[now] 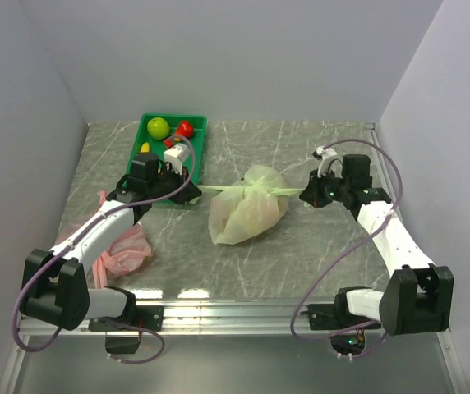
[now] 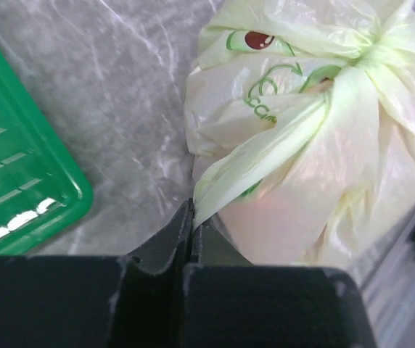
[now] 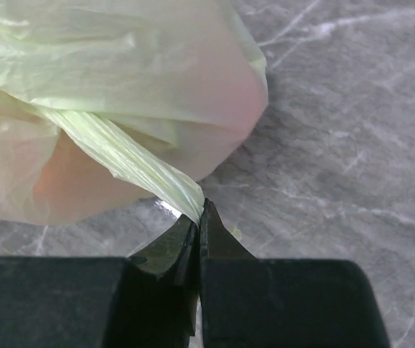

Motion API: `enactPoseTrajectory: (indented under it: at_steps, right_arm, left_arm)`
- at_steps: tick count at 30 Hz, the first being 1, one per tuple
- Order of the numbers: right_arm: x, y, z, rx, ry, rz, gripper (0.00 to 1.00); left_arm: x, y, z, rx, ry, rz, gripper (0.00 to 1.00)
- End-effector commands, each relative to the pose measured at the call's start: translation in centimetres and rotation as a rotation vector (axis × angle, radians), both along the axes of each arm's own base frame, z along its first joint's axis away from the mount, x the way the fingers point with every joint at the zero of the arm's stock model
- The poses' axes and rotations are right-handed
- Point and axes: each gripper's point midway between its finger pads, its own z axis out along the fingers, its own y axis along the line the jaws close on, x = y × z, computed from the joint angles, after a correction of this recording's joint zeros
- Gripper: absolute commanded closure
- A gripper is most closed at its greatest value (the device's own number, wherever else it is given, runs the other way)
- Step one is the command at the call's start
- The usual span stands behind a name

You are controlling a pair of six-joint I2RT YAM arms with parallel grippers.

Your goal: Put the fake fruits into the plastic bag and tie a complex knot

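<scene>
We've got the plastic bag (image 1: 247, 215) mid-frame, its handles (image 1: 218, 188) taut along a left-right line; left end effector (image 1: 196, 188) pinches one, right end effector (image 1: 305, 195) the other.

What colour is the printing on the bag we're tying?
Green print plus a brown round mark on the plastic bag; best in left wrist view.

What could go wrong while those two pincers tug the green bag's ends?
The plastic bag is thin, and the left pincer and right pincer stretch its ends taut: one might tear or slip free. A green apple and red fruit lie in the green tray, so the knot may shut them out.
</scene>
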Motion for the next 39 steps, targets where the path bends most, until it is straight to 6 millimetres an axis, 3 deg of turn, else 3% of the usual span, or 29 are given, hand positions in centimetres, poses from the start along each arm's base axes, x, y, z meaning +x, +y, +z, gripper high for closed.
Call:
enactPoseTrajectory:
  at_steps: [1, 4, 7, 11, 13, 15, 17, 18, 20, 21, 22, 25, 29, 32, 35, 39]
  right_arm:
    - [0.7, -12.2, -3.9, -0.236, 0.094, -0.416, 1.00]
    - [0.6, -14.5, -5.5, -0.279, 0.125, -0.449, 1.00]
    - [0.2, -15.5, -7.3, -0.307, 0.165, -0.451, 1.00]
    - [-0.3, -15.5, -8.7, -0.310, 0.207, -0.424, 1.00]
    - [-0.3, -14.7, -8.6, -0.284, 0.226, -0.393, 1.00]
    - [0.4, -13.7, -7.7, -0.266, 0.199, -0.361, 1.00]
    - [2.1, -12.9, -5.6, -0.256, 0.137, -0.338, 1.00]
    - [2.8, -12.5, -5.0, -0.243, 0.129, -0.330, 1.00]
    - [4.8, -12.1, -2.2, -0.229, 0.071, -0.320, 1.00]
    - [5.4, -12.0, -1.6, -0.214, 0.062, -0.319, 1.00]
    - [6.7, -11.9, 0.1, -0.209, 0.020, -0.319, 1.00]
    - [8.3, -11.7, 1.6, -0.197, -0.011, -0.299, 1.00]
    - [9.4, -11.0, -0.1, -0.211, 0.016, -0.263, 1.00]
    - [10.1, -9.8, -2.8, -0.206, 0.079, -0.224, 1.00]
    - [9.9, -8.6, -5.7, -0.176, 0.161, -0.221, 1.00]
    - [8.9, -8.2, -7.2, -0.181, 0.170, -0.228, 1.00]
  left_arm:
    - [2.4, 9.2, -3.9, 0.110, 0.104, 0.344, 1.00]
    - [2.4, 10.2, -5.5, 0.145, 0.126, 0.354, 1.00]
    - [2.5, 10.7, -6.5, 0.177, 0.137, 0.349, 0.99]
    - [2.4, 10.6, -7.4, 0.188, 0.159, 0.328, 1.00]
    - [2.2, 9.6, -7.1, 0.166, 0.151, 0.264, 1.00]
    - [3.2, 8.7, -5.6, 0.155, 0.097, 0.221, 1.00]
    - [4.2, 7.6, -4.4, 0.153, 0.062, 0.188, 0.99]
    - [5.7, 7.2, -2.2, 0.137, 0.013, 0.190, 0.99]
    - [7.1, 6.5, -0.8, 0.110, -0.006, 0.179, 1.00]
    - [8.4, 6.2, 1.3, 0.089, -0.052, 0.181, 1.00]
    - [8.9, 6.0, 2.1, 0.080, -0.072, 0.183, 0.99]
    - [10.6, 5.6, 4.0, 0.061, -0.121, 0.193, 1.00]
    - [11.5, 5.0, 2.1, 0.067, -0.094, 0.178, 0.99]
    - [11.2, 3.6, -1.1, 0.114, -0.061, 0.146, 0.99]
    - [10.3, 2.5, -3.7, 0.132, -0.026, 0.112, 0.99]
    - [9.3, 2.3, -5.5, 0.145, 0.013, 0.107, 0.99]
